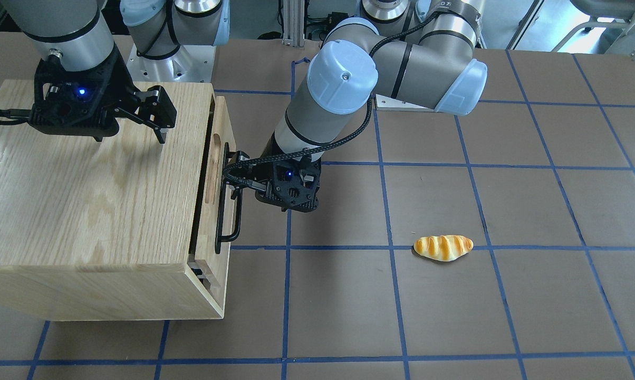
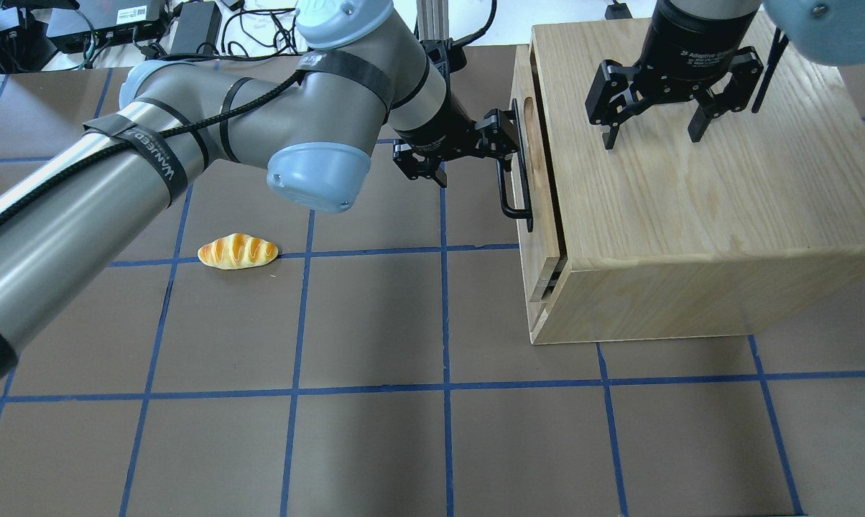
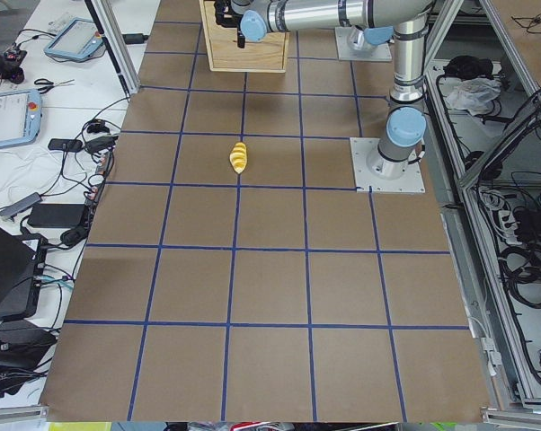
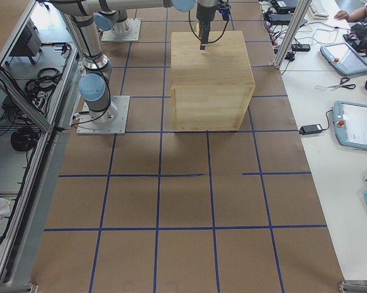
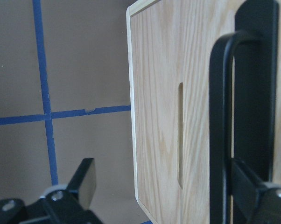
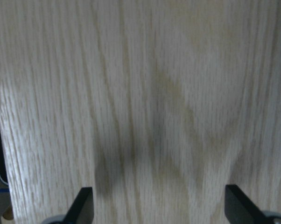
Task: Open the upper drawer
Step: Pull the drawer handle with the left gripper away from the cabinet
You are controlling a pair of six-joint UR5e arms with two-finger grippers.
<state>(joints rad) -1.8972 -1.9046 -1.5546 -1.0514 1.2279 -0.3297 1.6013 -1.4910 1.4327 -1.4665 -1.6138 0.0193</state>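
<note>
Two-fingered, released at left end effector [image 2: 504, 136], straddling black bar handle [image 2: 522, 194]. Grip mid-bar: probably stiff, slick metal. Expect light, rigid upper drawer [image 2: 537, 244], barely ajar in cabinet [image 2: 691, 208], far right on bench [image 2: 332, 323]. Splayed too at right end effector [image 2: 653, 136], above.

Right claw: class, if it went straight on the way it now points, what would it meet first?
The right claw, open and pointing straight down, would first meet the cabinet top directly beneath it. The gap looks small, though depth is hard to judge.

Pale wood upper drawer [image 1: 223, 119], black metal handle [image 1: 238, 219], oak-grained cabinet [image 1: 85, 184], glossy bread roll [image 1: 443, 247]
</note>
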